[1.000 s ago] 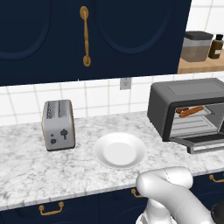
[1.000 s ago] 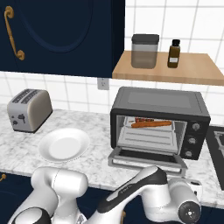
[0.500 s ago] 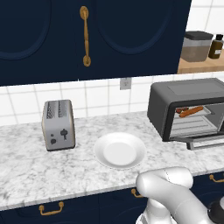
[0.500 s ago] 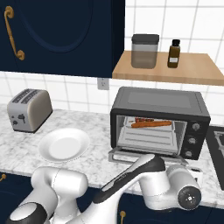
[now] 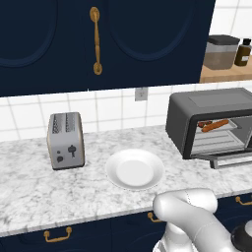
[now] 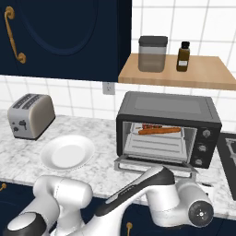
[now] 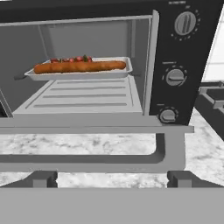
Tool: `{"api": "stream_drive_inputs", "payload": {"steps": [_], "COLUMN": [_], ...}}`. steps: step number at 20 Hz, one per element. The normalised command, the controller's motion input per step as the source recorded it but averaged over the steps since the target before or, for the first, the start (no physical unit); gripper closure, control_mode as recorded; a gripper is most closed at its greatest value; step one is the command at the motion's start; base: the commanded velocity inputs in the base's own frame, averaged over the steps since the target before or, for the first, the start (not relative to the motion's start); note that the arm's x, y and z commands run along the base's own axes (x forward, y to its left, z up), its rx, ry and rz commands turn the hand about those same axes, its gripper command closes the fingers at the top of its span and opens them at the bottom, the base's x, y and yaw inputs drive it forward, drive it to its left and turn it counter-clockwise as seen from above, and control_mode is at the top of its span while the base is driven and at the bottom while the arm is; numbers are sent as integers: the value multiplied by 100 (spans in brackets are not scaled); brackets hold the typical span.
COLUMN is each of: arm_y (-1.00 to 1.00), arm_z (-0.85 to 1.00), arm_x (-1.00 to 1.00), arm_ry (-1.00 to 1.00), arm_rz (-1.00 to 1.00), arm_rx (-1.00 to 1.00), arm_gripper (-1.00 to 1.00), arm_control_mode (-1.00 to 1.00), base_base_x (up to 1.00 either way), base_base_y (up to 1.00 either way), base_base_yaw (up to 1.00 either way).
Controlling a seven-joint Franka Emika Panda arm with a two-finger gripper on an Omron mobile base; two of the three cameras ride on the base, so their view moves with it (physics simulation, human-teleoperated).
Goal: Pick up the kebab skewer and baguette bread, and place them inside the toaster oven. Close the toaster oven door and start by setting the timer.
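On the left of the marble bench (image 5: 29, 187), a small silver slot toaster (image 5: 65, 140) is seen standing upright near the tiled wall. Just to its right, a white plate (image 5: 135, 169) is set flat on the bench, well apart from the toaster and with nothing on it. Above, dark blue cabinet doors with a brass handle (image 5: 96, 39) are seen.

Further right, the toaster oven (image 6: 167, 126) is placed on the bench against the wall, its front opening exposed. The toaster oven door (image 7: 83, 123) is folded down flat in front of the opening, with its lighter handle bar (image 7: 87, 161) at the near edge. Inside, on a shallow grey tray (image 7: 78, 73) set on the upper rack, the baguette bread (image 7: 79, 66) is laid lengthwise, and the kebab skewer (image 7: 72, 59) is seen just behind it, its red and brown chunks showing above the loaf. Three round knobs (image 7: 175, 77) are stacked on the oven's right panel.

Above the oven, a wooden shelf (image 6: 203, 76) carries a grey canister (image 6: 152, 53) and a small dark bottle (image 6: 183, 56).

The fingers (image 7: 111, 179) are spread fully apart in the hand view, level with the lowered door's handle bar, and nothing is held between them.
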Motion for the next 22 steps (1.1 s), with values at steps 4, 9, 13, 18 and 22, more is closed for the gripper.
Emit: {"api": "stream_drive_inputs", "payload": {"steps": [4, 9, 13, 18, 22], "arm_y": [0, 0, 0, 0, 0], "arm_z": [-23, 0, 0, 0, 0], "arm_x": [-6, 35, 32, 34, 46], "arm_ry": [1, 0, 0, 0, 0], "arm_rz": [0, 0, 0, 0, 0], "arm_rx": [0, 0, 0, 0, 0], "arm_gripper": [-100, -100, -100, -100, -100], "arm_control_mode": [-100, -100, -100, -100, -100], "base_base_x": [0, 0, 0, 0, 0], "base_base_y": [0, 0, 0, 0, 0], "base_base_yaw": [0, 0, 0, 0, 0]}}
